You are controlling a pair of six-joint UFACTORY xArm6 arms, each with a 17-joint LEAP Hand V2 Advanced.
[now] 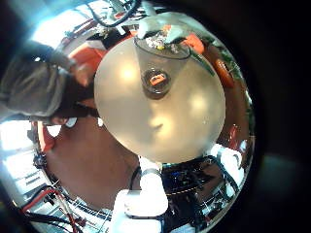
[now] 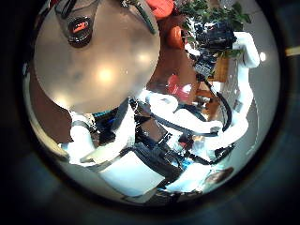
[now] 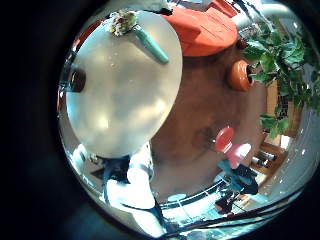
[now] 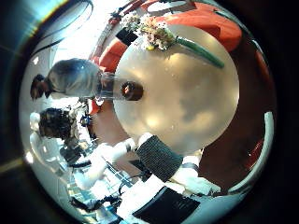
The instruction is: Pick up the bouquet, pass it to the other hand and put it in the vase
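— Bouquet point(image 4: 166, 37) first: where does it lie?

— Flat on the round bench point(image 4: 187, 103), at the far rim, opposite the side where the arms stand. Its long axis runs roughly along that rim, flower heads toward the vase point(image 4: 131, 91) and the wrapped stem pointing away from it.

— And the vase?

— Upright on the bench, further in from the rim, apart from the bouquet and something orange in its bottom.

— Which hand is nearer?

— Both palms look down from well above. The bouquet shows larger in the right palm's views, so I judge the right hand point(image 2: 217, 45) nearer to it. The vase fills more of the left palm's view, so the left hand point(image 4: 58, 123) seems better placed for the vase.

— Fingers wide or closed?

— Cannot tell for either hand, though neither holds the bouquet.

— How does the bouquet look?

— Small pale blossoms bunched at one end, and a slim tapering wrap. It looks light, and a grasp across the stem seems best.
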